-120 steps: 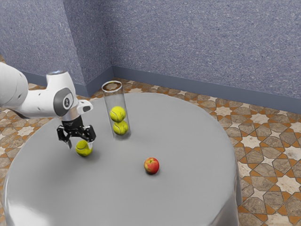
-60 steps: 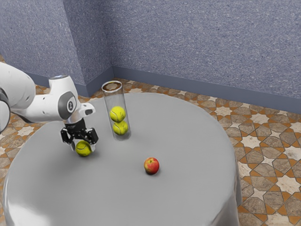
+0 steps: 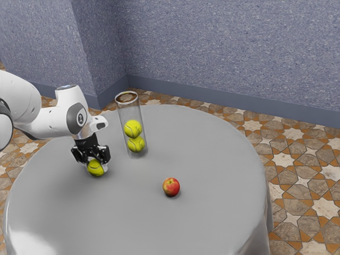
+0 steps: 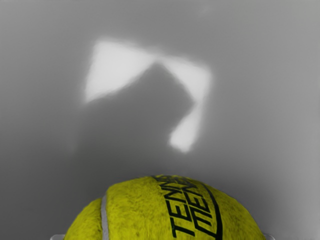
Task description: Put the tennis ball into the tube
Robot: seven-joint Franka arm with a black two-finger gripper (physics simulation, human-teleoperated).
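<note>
My gripper (image 3: 97,167) points down over the table at the exterior view's left, its fingers against two sides of a yellow-green tennis ball (image 3: 95,169), shut on it. The ball is low, at the tabletop. In the wrist view the ball (image 4: 150,212) looms large at the lower edge, and slivers of my gripper (image 4: 164,237) flank it. The clear tube (image 3: 130,110) stands upright toward the exterior view's right of the hand, with an open top and two tennis balls (image 3: 133,128) stacked inside.
A red apple (image 3: 171,187) rests on the round grey table (image 3: 212,154), off to the exterior view's right of the held ball and nearer the camera than the tube. Blue-grey walls (image 3: 212,53) rise beyond the table.
My hand has come down and toward the exterior view's right around the ball, and the fingers have drawn in onto it. The ball has shifted very slightly to the exterior view's right.
</note>
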